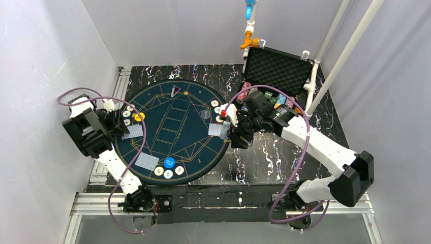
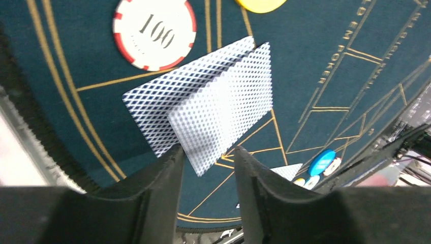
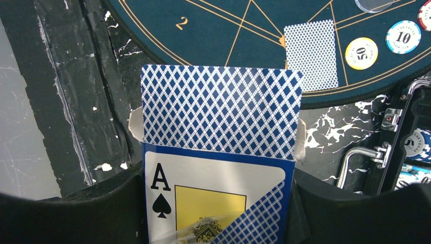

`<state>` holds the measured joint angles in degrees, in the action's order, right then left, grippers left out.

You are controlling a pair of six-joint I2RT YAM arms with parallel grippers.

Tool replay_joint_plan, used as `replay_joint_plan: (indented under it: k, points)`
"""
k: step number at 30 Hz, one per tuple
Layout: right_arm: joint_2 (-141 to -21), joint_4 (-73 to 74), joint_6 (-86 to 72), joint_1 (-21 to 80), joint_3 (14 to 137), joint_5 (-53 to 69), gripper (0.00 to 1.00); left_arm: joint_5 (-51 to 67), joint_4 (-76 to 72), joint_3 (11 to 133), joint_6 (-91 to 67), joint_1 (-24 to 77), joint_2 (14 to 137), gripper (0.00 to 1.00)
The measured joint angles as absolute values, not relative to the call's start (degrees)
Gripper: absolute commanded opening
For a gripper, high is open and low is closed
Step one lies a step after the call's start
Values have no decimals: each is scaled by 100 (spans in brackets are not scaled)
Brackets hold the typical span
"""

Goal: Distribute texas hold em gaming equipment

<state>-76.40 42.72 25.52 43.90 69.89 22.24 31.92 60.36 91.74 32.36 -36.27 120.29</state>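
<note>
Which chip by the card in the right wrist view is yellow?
The 50 chip, nearest the card; the 10 chip is blue-edged, the corner chip red-edged.

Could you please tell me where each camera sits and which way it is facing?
Top external: above and behind the bases, looking down on the mat and case; both arms show.
Left wrist: on the left arm, facing down past the left gripper at two overlapping cards on the mat.
Right wrist: facing past the right gripper, shut on a card box, toward the mat's edge.
Shared: the overlapping cards also show in the top view; all three show the mat.
</note>
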Motion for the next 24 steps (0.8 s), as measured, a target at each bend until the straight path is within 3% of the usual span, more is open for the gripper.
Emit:
replay_joint_plan:
  k: [6,14,24]
  points:
    - [-7640,4311,2558,4390,6997,2217,1,2709,5878,9177,3197,-3627,11828,61]
    - [-7631,4311,2567,4390,6997,2198,1,3326,6171,9564,2965,-3170,10604,69]
    - [-7559,4309,2567,4390,7041,2158,1,5408,5577,9059,757,530,9478,73]
